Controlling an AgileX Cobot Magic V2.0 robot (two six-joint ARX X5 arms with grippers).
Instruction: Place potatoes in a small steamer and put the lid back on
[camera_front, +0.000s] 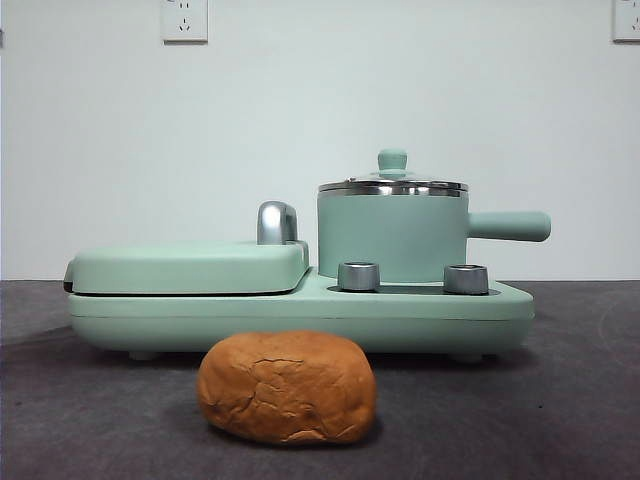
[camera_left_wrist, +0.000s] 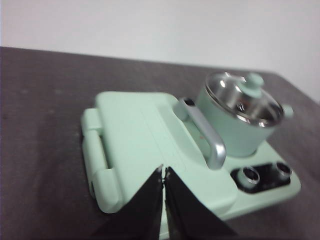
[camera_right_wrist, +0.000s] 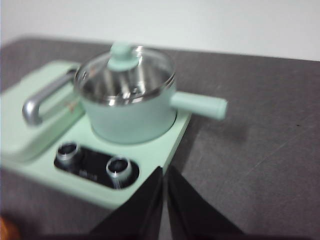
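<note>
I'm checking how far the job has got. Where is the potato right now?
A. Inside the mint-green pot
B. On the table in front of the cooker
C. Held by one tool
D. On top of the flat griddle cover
B. The potato lies on the dark table in front of the cooker base, while the lid sits on the pot.
</note>
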